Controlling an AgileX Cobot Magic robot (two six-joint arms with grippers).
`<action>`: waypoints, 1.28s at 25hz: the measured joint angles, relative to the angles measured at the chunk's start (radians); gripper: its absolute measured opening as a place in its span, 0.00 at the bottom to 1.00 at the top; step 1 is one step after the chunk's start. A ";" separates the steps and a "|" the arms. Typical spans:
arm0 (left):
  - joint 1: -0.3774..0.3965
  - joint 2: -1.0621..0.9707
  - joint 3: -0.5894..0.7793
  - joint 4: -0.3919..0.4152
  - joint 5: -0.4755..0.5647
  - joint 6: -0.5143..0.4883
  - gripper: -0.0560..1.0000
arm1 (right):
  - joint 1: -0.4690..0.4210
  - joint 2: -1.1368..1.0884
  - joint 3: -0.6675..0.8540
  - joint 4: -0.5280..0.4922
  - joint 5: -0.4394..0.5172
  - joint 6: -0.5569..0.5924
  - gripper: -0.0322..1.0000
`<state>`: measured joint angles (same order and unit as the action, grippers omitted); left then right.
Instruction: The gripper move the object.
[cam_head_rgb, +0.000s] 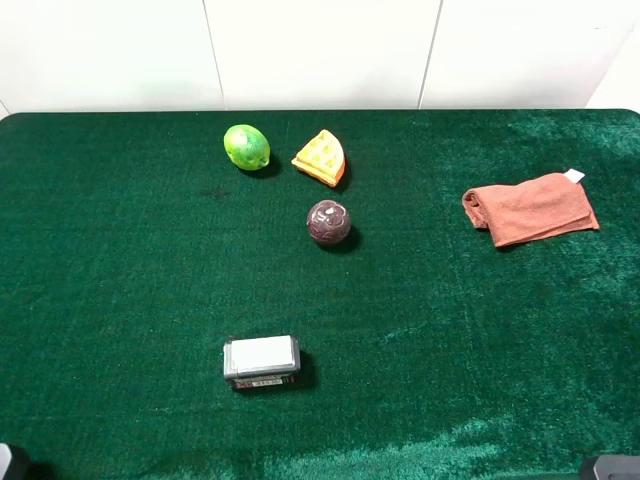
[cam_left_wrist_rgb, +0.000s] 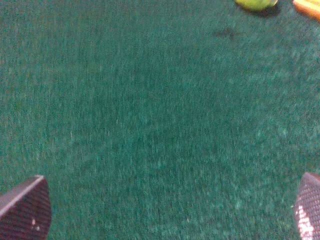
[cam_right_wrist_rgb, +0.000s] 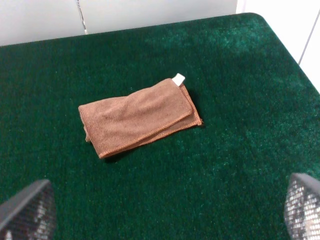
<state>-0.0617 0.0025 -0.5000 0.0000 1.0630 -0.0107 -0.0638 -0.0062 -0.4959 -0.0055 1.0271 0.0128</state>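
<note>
Just cloth (cam_head_rgb: 529, 208) tag (cam_head_rgb: 573, 176), unreadable

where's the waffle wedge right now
In the exterior high view the waffle wedge lies on the table's far side, left of centre, just right of the lime and behind the maroon ball.

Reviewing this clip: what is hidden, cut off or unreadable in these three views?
- Both arms: exterior high view shows only dark corners at its lower edge.
- Left gripper: only two finger tips show, the rest cut by the frame; open over bare green cloth.
- Yellow-orange toy waffle wedge and round green lime: clipped by the left wrist view's edge, blurred.
- Label on the small grey-and-white box: too small to read.
</note>
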 joint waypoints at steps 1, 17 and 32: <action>0.000 -0.007 0.000 0.000 0.000 0.002 0.99 | 0.000 0.000 0.000 0.000 0.000 0.000 0.70; 0.000 -0.008 0.000 0.000 0.000 0.011 0.99 | 0.000 0.000 0.000 0.000 0.000 0.000 0.70; 0.000 -0.008 0.000 0.000 0.000 0.011 0.99 | 0.000 0.000 0.000 0.000 0.000 0.000 0.70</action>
<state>-0.0617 -0.0059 -0.5000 0.0000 1.0630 0.0000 -0.0638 -0.0062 -0.4959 -0.0055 1.0271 0.0128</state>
